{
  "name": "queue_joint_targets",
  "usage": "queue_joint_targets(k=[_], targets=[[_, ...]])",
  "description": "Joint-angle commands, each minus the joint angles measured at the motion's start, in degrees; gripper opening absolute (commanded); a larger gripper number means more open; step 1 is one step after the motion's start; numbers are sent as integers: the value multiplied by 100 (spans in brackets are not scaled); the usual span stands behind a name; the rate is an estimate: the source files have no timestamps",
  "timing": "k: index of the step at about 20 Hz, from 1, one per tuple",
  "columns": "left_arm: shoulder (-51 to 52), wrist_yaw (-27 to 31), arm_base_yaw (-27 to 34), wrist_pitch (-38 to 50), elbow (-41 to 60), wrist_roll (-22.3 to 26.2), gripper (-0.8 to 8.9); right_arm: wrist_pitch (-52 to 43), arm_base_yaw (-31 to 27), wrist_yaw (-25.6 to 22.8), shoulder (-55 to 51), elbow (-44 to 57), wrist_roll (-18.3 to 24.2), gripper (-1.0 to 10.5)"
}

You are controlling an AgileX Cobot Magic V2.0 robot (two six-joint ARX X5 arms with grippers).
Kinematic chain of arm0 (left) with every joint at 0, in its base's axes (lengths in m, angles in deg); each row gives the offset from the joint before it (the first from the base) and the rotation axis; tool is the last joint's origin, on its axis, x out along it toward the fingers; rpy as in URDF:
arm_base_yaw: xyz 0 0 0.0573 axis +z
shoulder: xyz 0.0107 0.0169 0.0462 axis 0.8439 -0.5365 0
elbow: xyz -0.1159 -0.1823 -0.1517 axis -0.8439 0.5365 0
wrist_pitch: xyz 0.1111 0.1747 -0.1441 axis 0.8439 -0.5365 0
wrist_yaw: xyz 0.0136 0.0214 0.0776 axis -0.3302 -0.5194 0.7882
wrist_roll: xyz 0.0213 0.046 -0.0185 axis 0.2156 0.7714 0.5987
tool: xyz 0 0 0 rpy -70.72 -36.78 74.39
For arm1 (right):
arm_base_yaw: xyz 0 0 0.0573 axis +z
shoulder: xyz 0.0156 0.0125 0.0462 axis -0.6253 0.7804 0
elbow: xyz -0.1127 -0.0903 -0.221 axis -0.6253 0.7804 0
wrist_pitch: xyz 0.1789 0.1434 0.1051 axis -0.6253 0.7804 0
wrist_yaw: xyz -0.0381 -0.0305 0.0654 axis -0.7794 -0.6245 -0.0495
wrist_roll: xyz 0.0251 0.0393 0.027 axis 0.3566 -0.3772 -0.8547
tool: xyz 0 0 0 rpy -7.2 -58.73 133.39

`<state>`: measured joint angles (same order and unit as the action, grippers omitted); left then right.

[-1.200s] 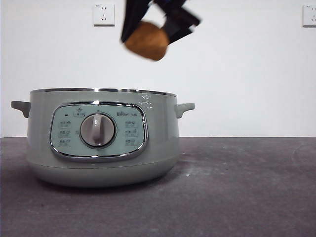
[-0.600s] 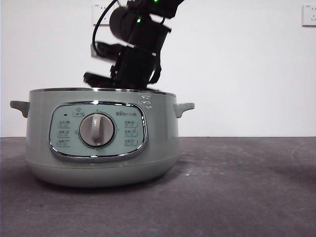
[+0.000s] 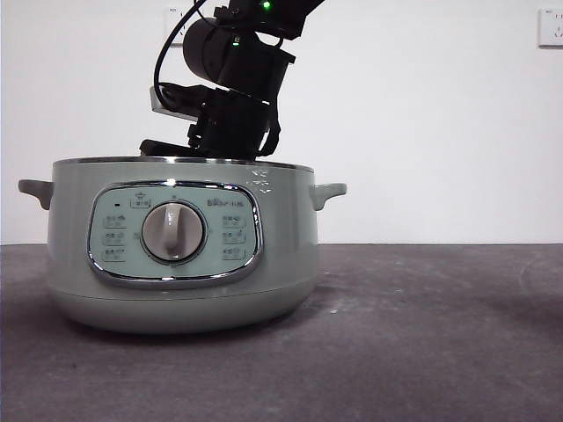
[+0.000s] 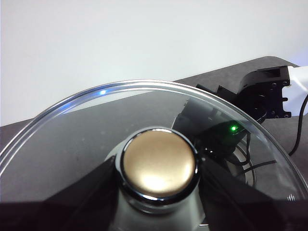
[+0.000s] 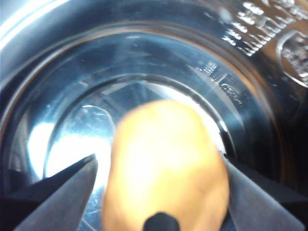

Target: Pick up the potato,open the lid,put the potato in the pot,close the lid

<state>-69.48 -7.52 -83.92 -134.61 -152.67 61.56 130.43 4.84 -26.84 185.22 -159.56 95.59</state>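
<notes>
The orange-brown potato (image 5: 166, 163) sits between the jaws of my right gripper (image 5: 160, 166), low inside the pot's shiny steel bowl (image 5: 250, 96). In the front view the pale green pot (image 3: 180, 290) stands open at the left, and the right arm (image 3: 233, 97) reaches down into it from above. Its jaws and the potato are hidden there behind the rim. My left gripper (image 4: 159, 168) is shut on the gold-topped knob (image 4: 159, 161) of the glass lid (image 4: 72, 139) and holds it up, away from the pot. The lid does not show in the front view.
The pot has two side handles (image 3: 330, 192) and a grey dial (image 3: 173, 232). The grey table (image 3: 422, 334) stretches to the right of the pot. Through the lid glass I see the right arm with its green light (image 4: 233, 128).
A second ago the gripper held the potato in the air above the pot. It has come down into the bowl, and the arm has shifted slightly left since half a second ago.
</notes>
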Motion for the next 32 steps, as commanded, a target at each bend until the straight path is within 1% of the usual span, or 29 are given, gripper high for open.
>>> queue_joint_targets(k=[1, 5, 7, 11, 16, 18, 19, 21, 23, 28, 32], targets=[[33, 11, 7, 291, -87, 66, -9, 66, 20, -20, -28, -35, -39, 409], [-76, 52, 7, 345, -87, 68, -9, 409, 17, -17, -713, -35, -37, 407], [-195, 216, 7, 466, -87, 68, -9, 752, -4, -17, -1261, -35, -33, 406], [-737, 197, 7, 964, -87, 68, -9, 1580, -81, -37, -2627, -35, -39, 405], [-1716, 42, 7, 1593, -87, 63, -9, 2035, -120, -44, -3998, -35, -85, 405], [-2090, -238, 7, 1792, -87, 50, -9, 2107, -120, -94, -4374, -35, -168, 405], [-2312, -358, 7, 1923, -87, 44, -9, 2146, -120, -208, -4572, -35, -192, 405], [-2732, -496, 2, 2192, -87, 35, -9, 2234, -120, -444, -4903, -35, -192, 405], [-3128, -664, -20, 2428, -87, -42, -9, 2332, -120, -564, -5171, -35, -264, 405], [-3998, -756, -37, 2712, -87, -262, -9, 2586, -122, -1073, -5606, -35, -345, 405], [-4535, -767, -142, 2785, -85, -262, -9, 2603, -120, -1088, -5720, -35, -345, 405]])
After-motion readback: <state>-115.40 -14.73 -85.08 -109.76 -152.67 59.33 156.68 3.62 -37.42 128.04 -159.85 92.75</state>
